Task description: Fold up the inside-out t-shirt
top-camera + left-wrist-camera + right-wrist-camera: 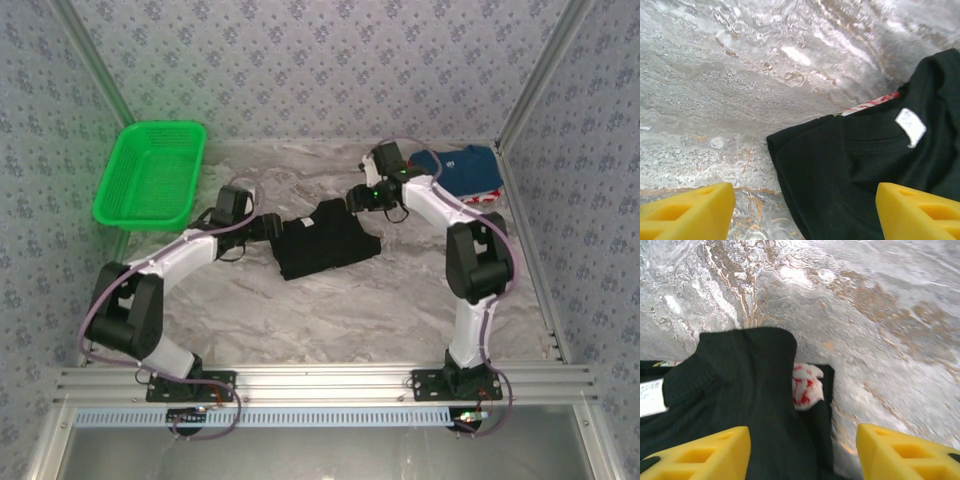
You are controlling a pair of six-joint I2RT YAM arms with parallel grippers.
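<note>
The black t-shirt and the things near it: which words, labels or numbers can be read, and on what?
Nothing can be read.
White label on the black t-shirt: faint marks, too blurred.
Red and white print patch in its folds: a pattern, no letters visible.
Blue shirt: too small to tell.

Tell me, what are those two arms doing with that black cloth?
Two robot arms are folding a black t-shirt, which lies in a compact folded bundle on the marbled table. The left end effector and right end effector hover at its opposite edges, both open and holding nothing. A white label shows near the collar.
</note>
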